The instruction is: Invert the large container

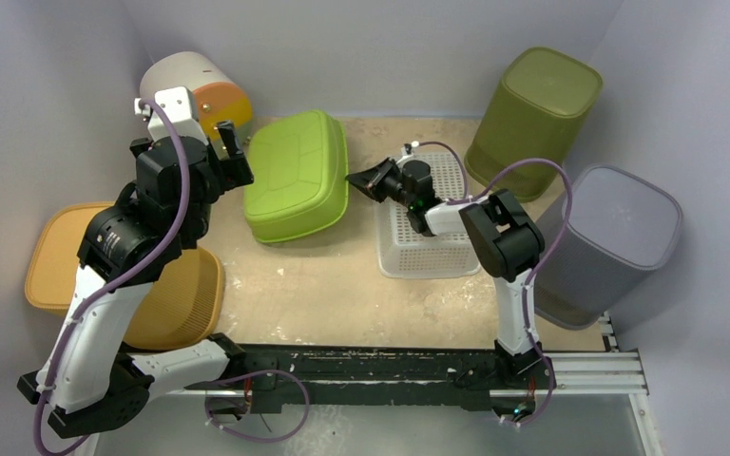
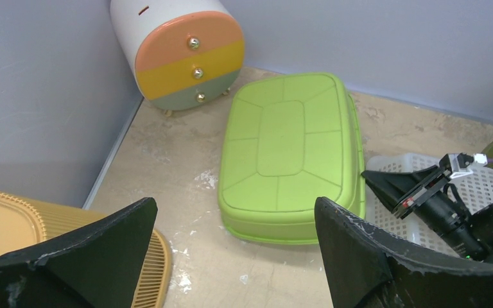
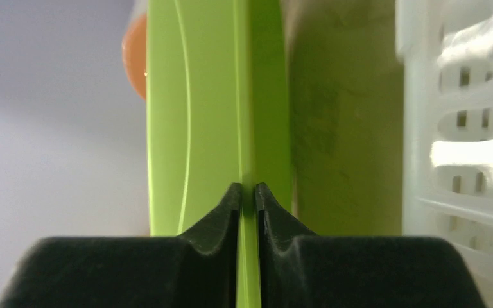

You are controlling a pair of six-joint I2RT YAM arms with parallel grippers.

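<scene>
At the back-middle of the bench (image 1: 323, 275), the large lime-green plastic container (image 1: 295, 176) lies bottom-up.

My right fingers (image 1: 359, 179) reach in sideways at its right rim, pressed almost together with only a thin slit between them and green showing in it; whether they pinch the rim I cannot tell. That arm stretches over the white perforated plastic basket (image 1: 437, 255), which sits just right of the container. My left fingers (image 1: 235, 150) hang spread wide and empty by the container's left side, near the round white drawer unit (image 1: 195, 81) with orange, yellow and green fronts in the back-left corner. A yellow-orange ribbed basket (image 1: 57, 256) lies at the left edge, and an olive-green plastic bin (image 1: 532, 104) and a grey plastic bin (image 1: 618, 228) stand along the right side.
</scene>
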